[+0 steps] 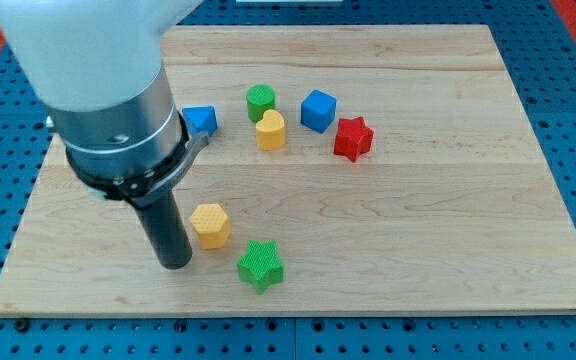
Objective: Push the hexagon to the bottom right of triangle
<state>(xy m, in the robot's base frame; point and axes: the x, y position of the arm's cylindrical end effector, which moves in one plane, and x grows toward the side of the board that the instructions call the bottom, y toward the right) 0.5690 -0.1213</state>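
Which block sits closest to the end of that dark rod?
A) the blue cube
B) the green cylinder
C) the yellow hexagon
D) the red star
C: my tip stands just to the view's left of the yellow hexagon, while the other three blocks lie farther off toward the view's top.
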